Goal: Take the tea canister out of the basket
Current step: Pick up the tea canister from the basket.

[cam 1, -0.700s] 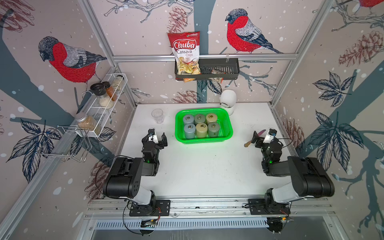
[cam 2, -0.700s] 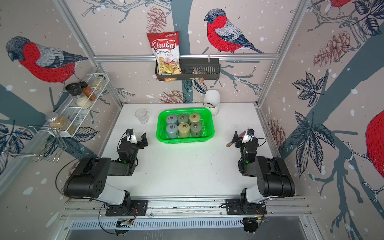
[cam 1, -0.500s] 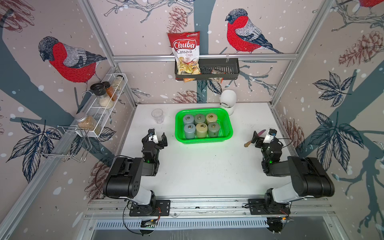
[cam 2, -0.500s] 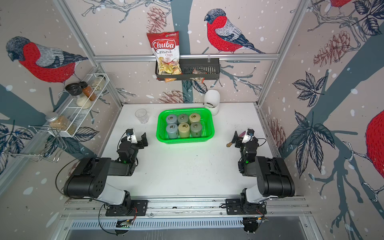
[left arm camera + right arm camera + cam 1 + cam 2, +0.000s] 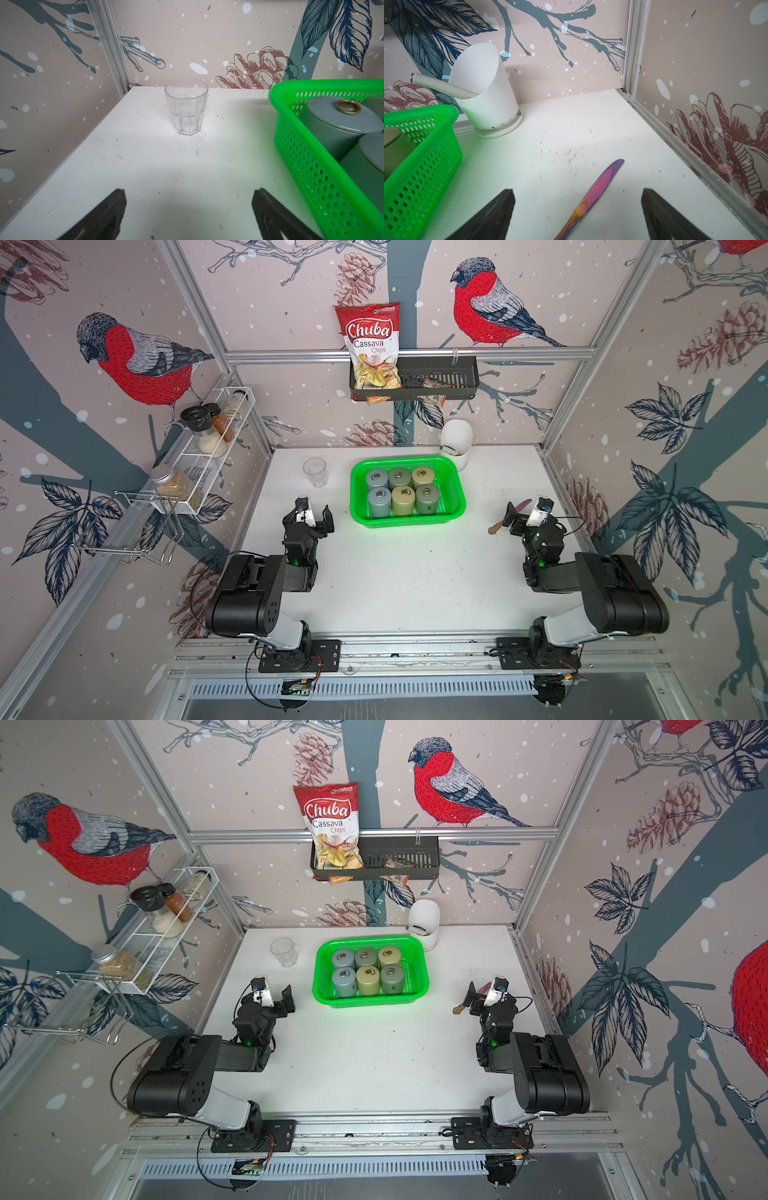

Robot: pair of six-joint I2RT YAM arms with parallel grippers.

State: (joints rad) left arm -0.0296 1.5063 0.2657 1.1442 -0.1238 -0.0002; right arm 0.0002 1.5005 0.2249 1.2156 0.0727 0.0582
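Six squat cylindrical tea canisters (image 5: 403,498) stand closely packed inside the bright green perforated plastic basket (image 5: 407,523) on the white counter (image 5: 407,572). The left gripper (image 5: 189,190) and right gripper (image 5: 577,189) are held wide and empty, well apart from it. A neighbour could be tipped, or the light basket dragged up, as little finger room is left between canisters. Bare counter is offered in front; an iridescent metal knife (image 5: 600,182) lies by the right gripper.

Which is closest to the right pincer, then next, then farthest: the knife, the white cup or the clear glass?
From the right pincer, in a top view:
1. Knife: on the table right below it.
2. White cup: at the back, beside the green basket's corner.
3. Clear glass: far across, on the basket's other side.
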